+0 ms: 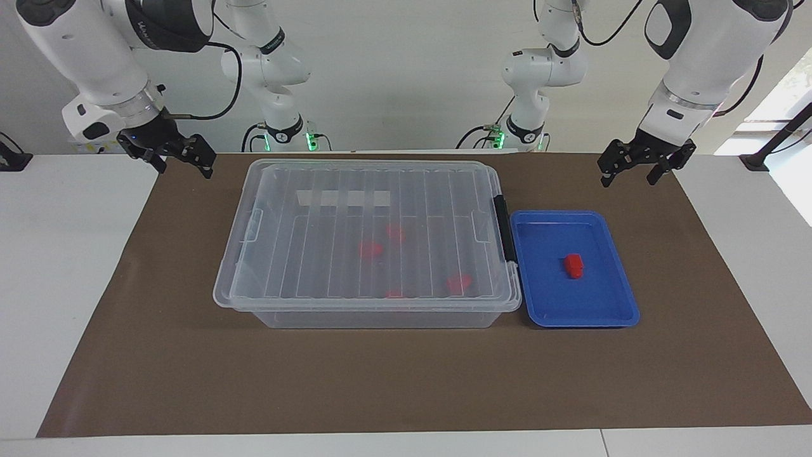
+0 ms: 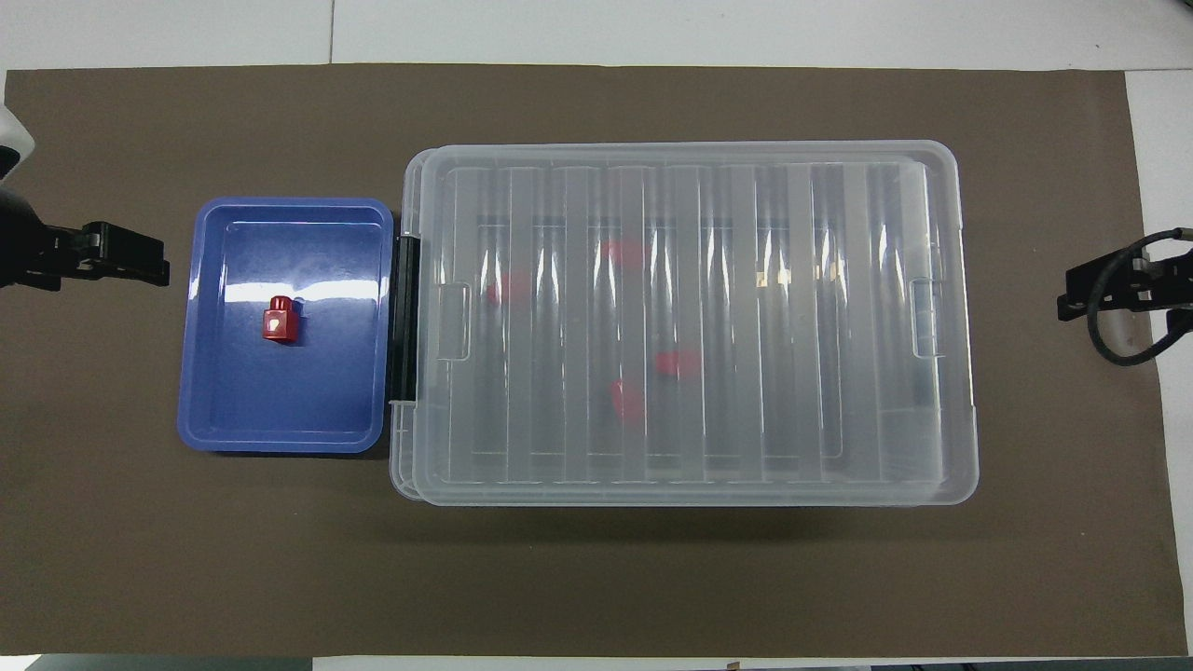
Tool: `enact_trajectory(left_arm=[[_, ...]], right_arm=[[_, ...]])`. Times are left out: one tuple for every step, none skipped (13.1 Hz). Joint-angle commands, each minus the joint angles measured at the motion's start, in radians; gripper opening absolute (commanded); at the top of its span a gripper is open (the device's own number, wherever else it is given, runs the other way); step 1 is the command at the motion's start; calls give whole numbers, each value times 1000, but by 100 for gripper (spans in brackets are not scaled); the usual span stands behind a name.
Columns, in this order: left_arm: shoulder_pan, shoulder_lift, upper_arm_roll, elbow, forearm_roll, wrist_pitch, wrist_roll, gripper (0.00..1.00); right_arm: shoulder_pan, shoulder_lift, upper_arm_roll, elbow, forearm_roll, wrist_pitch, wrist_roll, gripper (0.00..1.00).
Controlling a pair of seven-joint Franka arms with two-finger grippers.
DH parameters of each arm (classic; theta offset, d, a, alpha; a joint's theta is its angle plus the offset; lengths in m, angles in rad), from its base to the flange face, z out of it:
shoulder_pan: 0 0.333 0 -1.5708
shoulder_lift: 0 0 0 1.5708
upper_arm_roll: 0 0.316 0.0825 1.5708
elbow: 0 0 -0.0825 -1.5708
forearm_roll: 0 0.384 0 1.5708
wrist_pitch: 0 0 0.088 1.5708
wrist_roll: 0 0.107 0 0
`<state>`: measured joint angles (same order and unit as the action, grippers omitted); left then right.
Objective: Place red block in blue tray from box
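The red block (image 1: 574, 265) lies inside the blue tray (image 1: 545, 317), near its middle; it also shows in the overhead view (image 2: 279, 319) in the tray (image 2: 214, 419). The box (image 1: 368, 241) stands beside the tray with its ribbed lid on and the black latch handle (image 1: 504, 228) facing the tray. Several red pieces show blurred through the lid (image 2: 652, 373). My left gripper (image 1: 629, 176) is open and empty, raised beside the tray's outer end. My right gripper (image 1: 185, 166) is open and empty, raised beside the box's other end.
A brown mat (image 1: 406, 381) covers the table under the box and tray. White table surface (image 1: 63, 285) lies bare at both ends. A cable loop (image 2: 1128, 326) hangs by the right gripper.
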<state>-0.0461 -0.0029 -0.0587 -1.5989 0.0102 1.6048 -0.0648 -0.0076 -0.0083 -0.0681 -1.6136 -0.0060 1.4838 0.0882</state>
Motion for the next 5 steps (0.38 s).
enact_trajectory(left_arm=[[11, -26, -3, -23, -10, -9, 7, 100], [11, -26, -3, -23, -10, -9, 7, 100], [11, -26, -3, -23, -10, -9, 7, 100], [11, -26, -3, -23, -10, -9, 7, 100], [11, -26, -3, -23, -10, -9, 7, 100]], right_arm=[[3, 10, -6, 20, -6, -14, 7, 100], [3, 10, -7, 20, -6, -16, 8, 100], [1, 8, -9, 20, -6, -14, 8, 100], [1, 7, -10, 20, -6, -14, 7, 100], [1, 7, -10, 20, -6, -14, 7, 100]])
